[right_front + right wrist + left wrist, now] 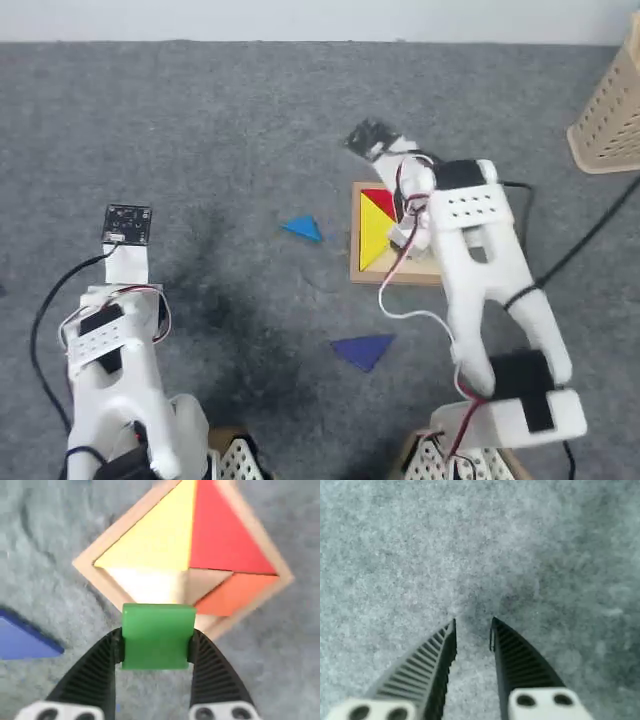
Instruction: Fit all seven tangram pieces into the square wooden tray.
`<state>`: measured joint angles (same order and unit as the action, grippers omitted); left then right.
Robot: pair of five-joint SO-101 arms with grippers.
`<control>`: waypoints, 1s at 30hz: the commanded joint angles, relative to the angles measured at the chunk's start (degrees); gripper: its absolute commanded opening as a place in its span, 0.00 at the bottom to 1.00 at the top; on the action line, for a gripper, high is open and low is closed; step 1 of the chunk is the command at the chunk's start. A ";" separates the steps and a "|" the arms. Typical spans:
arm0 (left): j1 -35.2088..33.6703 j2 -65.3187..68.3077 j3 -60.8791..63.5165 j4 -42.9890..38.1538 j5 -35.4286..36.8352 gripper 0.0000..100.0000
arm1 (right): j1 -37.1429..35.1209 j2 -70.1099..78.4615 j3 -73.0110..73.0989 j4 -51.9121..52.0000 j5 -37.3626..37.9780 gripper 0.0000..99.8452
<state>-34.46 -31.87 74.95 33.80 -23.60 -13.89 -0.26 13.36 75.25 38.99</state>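
- Since it carries everything else, the grey felt-covered desk [200,130] is taken first. The left tool [473,622] hangs low over a bare patch of it, its jaws parted by a narrow gap with nothing between them.
- The square wooden tray [355,230] lies flat on the desk under the right arm. It is judged stiff and steady enough to be pressed into without sliding far on the felt.
- Two large triangles, the yellow triangle [155,540] and the red triangle [220,535], are seated in the tray edge to edge and fill about half of it.
- The dark blue triangle [362,350] lies flat on the desk, apart from the tray and nearer the arm bases. It is expected to be light and rigid, and best pinched across two of its edges near the middle, since its flat face offers no hold.
- The orange piece [235,592] sits in the tray against the red triangle, with bare wood beside it.
- The green square [157,625] is clamped by the right tool [156,637] on two opposite flat sides and is held just over the tray's near corner. Its painted sides are likely smooth, so a tilted grip could be let slip.
- The light blue triangle [303,228] lies on the desk just beside the tray. Being small and thin, it is judged the hardest to lift cleanly.
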 commanded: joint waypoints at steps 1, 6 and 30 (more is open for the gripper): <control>0.00 0.09 -2.33 -0.53 -0.18 0.11 | 0.48 3.91 -1.58 -4.44 2.73 0.01; 0.00 0.09 -2.33 -0.53 -0.18 0.11 | 0.40 10.59 -1.67 -9.54 2.55 0.01; 0.00 0.09 -2.33 -0.53 -0.18 0.11 | 0.22 12.97 -1.85 -12.88 2.37 0.23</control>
<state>-34.46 -31.87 74.95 33.80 -23.60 -14.07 14.15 13.36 62.77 40.84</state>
